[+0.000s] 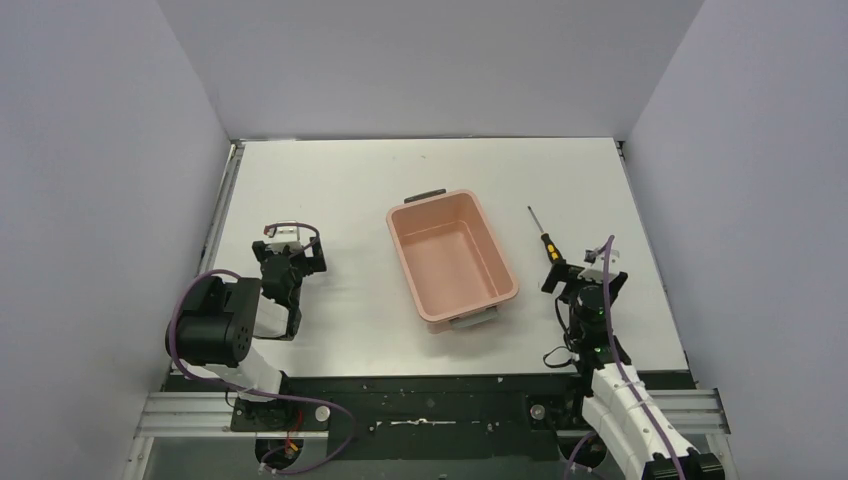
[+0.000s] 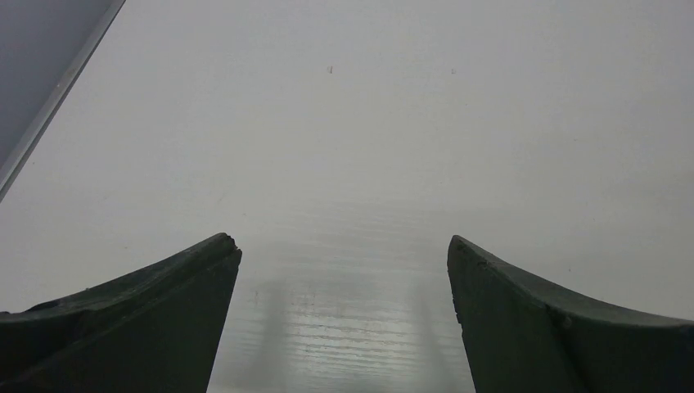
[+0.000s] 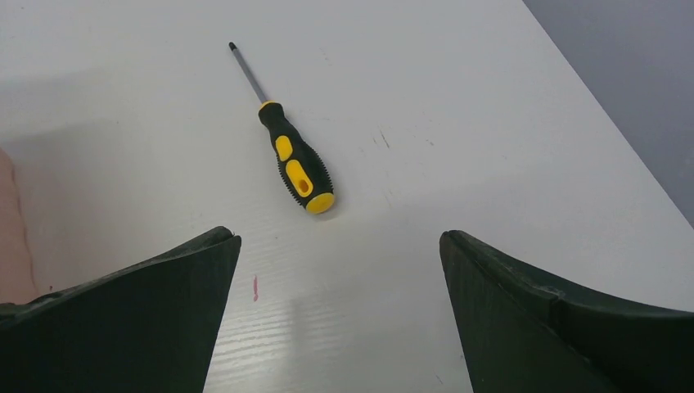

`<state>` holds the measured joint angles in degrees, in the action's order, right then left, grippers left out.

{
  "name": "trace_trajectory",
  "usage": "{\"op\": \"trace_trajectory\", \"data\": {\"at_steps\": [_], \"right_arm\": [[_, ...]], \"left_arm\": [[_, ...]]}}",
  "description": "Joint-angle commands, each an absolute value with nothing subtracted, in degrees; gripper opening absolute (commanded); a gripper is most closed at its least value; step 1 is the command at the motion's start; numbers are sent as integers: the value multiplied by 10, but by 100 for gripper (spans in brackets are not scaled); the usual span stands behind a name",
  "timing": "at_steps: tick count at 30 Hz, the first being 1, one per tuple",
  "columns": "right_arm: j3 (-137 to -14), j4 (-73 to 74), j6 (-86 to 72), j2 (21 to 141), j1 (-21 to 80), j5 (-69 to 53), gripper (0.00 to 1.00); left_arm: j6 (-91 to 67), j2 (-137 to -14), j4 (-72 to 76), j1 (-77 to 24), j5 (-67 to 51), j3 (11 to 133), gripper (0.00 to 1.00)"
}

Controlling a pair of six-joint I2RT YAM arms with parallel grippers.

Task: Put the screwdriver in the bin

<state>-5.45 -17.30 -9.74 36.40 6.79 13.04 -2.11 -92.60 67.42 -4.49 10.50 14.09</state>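
Observation:
The screwdriver (image 1: 543, 235), with a thin dark shaft and a black-and-yellow handle, lies on the white table just right of the bin. The right wrist view shows it (image 3: 296, 166) a short way ahead of the fingers, shaft pointing away. The salmon-pink bin (image 1: 503, 262) stands empty at the table's middle, a grey handle at each short end. My right gripper (image 1: 583, 277) is open and empty, low over the table just on the near side of the screwdriver's handle. My left gripper (image 1: 288, 262) is open and empty, left of the bin, over bare table (image 2: 344, 164).
Grey walls close in the table on the left, back and right. A metal rail (image 1: 222, 210) runs along the table's left edge. A small red mark (image 3: 254, 287) is on the table near my right fingers. The bin's edge (image 3: 10, 229) shows at the right wrist view's left border.

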Motion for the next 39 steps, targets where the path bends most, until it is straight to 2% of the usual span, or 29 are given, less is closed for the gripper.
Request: {"op": "trace_trajectory", "data": {"at_steps": [1,5,11,14,19,27,30,36,39], "right_arm": [[-114,-184,-112,394,66,174,100],[-257,-58,-120,498,57,202,100],[-640,258,-77,774,8,45,100],[-779,391,-39,905,5,-14,100],[-857,464,-8,1043,5,-41,94],[-833,428,-4,1132,5,-30,77],[-811,400,14,1145,5,-23,65],[-832,441,27,1161,11,-2,1],[-883,495,13,1132,15,-2,0]], "left_arm": [[-15,-924,694,-43,103,146,97],[-14,-924,694,-43,102,145,97],[-16,-923,694,-43,103,145,97],[-16,-923,693,-43,104,145,97],[-17,-923,693,-43,106,146,97],[-17,-923,693,-43,106,146,97],[-17,-923,692,-43,107,146,97],[-17,-923,693,-43,106,146,97],[-17,-923,693,-43,106,146,97]]}}
